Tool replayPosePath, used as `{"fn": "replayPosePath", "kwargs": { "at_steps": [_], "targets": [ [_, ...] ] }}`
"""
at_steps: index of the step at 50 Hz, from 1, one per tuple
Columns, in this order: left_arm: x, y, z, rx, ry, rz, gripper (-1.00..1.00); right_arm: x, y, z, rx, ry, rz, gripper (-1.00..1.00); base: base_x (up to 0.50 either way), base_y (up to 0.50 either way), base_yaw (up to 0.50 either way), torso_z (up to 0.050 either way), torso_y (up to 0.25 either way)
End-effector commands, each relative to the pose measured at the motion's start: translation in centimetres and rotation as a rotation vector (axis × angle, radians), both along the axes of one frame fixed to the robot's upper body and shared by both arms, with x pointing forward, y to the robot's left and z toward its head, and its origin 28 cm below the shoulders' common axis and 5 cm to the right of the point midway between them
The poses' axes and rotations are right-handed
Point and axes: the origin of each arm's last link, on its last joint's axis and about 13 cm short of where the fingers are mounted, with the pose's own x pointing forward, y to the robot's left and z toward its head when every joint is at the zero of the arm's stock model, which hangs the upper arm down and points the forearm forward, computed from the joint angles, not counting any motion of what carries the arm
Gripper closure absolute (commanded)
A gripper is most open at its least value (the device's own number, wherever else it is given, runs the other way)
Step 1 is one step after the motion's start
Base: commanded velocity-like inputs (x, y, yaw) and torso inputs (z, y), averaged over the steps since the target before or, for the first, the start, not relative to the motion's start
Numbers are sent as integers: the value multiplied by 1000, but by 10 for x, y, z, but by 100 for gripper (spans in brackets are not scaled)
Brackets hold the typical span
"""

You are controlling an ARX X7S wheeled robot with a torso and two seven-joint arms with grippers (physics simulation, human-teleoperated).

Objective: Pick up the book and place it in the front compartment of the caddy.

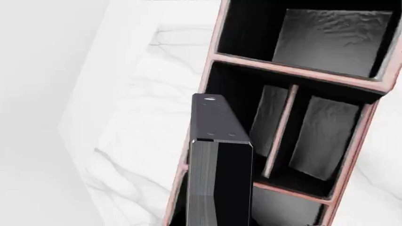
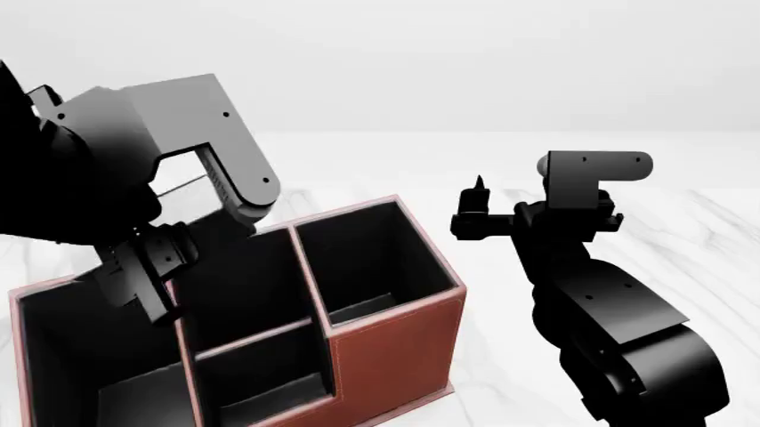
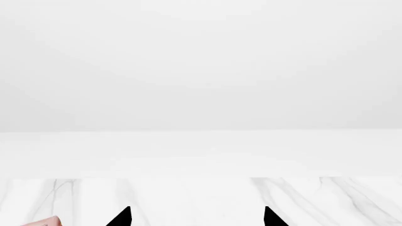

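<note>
The marble table carries the caddy. The left gripper hangs over the caddy's left side, clamped on the book, which stands upright over the caddy's edge, beside the front compartment. The right gripper is held apart, well away, empty.
</note>
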Motion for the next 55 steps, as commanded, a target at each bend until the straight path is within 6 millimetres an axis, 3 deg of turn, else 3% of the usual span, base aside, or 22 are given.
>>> {"fn": "replayPosePath", "kwargs": {
  "at_steps": [1,20,28,35,55],
  "targets": [
    [31,11,36,80,-89,-14,100,1,0,0,-2,-1,-2,-100,0,0,0,0,0],
    [38,-4,74,59,-96,-86,100,1,1,0,-4,3,-1,-100,0,0,0,0,1],
    [50,-7,70,60,-87,-86,100,3,2,-2,-10,5,-11,-100,0,0,0,0,1],
    [60,-4,76,184,-153,-5,100,3,2,-2,-7,-1,-10,-100,0,0,0,0,1],
    [60,-7,71,-15,3,-46,100,6,4,-3,-23,11,-19,-100,0,0,0,0,1]
  ]
}}
